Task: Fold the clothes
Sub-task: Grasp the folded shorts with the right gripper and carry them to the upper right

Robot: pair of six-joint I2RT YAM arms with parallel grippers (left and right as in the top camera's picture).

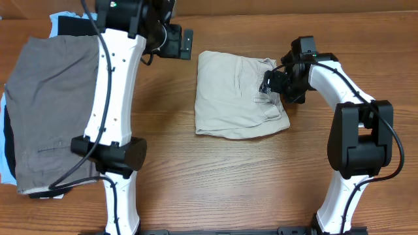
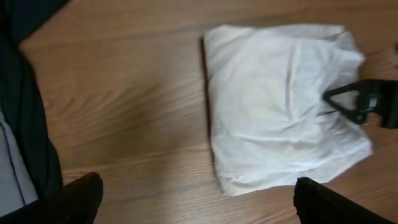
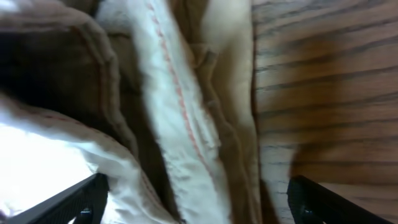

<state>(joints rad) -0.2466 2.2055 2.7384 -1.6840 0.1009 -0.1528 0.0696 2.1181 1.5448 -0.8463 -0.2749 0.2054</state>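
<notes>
Folded light beige shorts (image 1: 235, 94) lie on the wooden table's middle, also seen in the left wrist view (image 2: 280, 106). My right gripper (image 1: 273, 85) sits low over their right edge by the waistband, seen from the left wrist as a black shape (image 2: 360, 102). Its jaws stand wide apart (image 3: 196, 199), with rumpled beige cloth (image 3: 186, 112) under and between them, not pinched. My left gripper (image 1: 189, 42) hovers open at the back, left of the shorts, nothing between its fingers (image 2: 199, 186). Grey shorts (image 1: 49, 104) top a pile at the left.
The left pile also holds a black piece (image 1: 72, 26) and a light-blue piece (image 1: 5, 170); its dark edge shows in the left wrist view (image 2: 25, 112). The left arm's white links (image 1: 114, 98) stand beside that pile. Bare wood (image 1: 228, 183) lies in front of the beige shorts.
</notes>
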